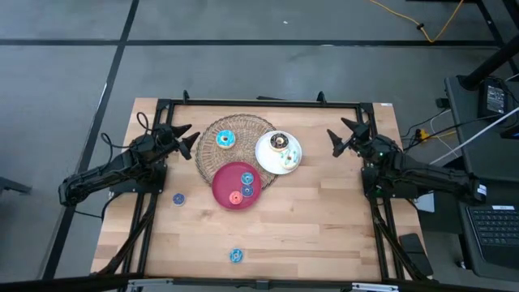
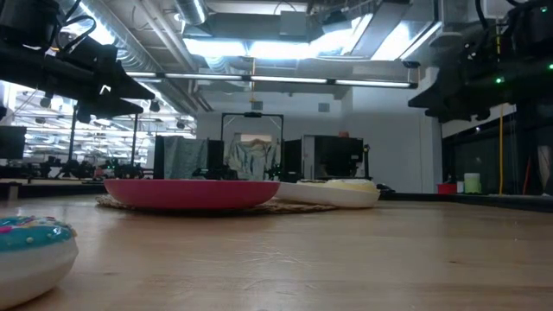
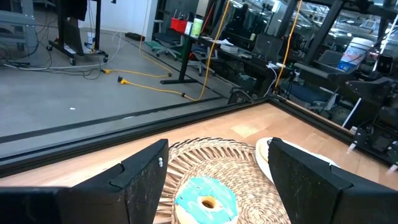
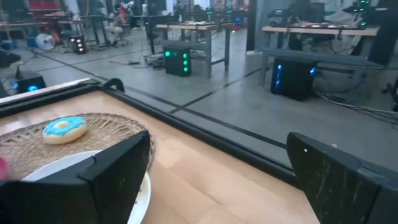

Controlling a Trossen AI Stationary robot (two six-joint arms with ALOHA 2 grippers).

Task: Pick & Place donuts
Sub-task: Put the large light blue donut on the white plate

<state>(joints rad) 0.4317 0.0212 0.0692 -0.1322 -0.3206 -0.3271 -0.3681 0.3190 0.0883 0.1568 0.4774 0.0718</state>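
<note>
No text, label, brand, number or sign can be read in any view, whether on the table, the arms or the room behind.

A round wicker mat (image 1: 208, 139) lies on the wooden surface (image 1: 324, 219) between the left claw (image 1: 186, 138) and the right claw (image 1: 339, 138), nearer the left. A white plate (image 1: 290, 160) overlaps the mat's edge on the side toward the right claw. A red plate (image 1: 227, 188) overlaps the mat's near edge, farther from both claws. Grey floor (image 1: 243, 65) surrounds the surface.
</note>
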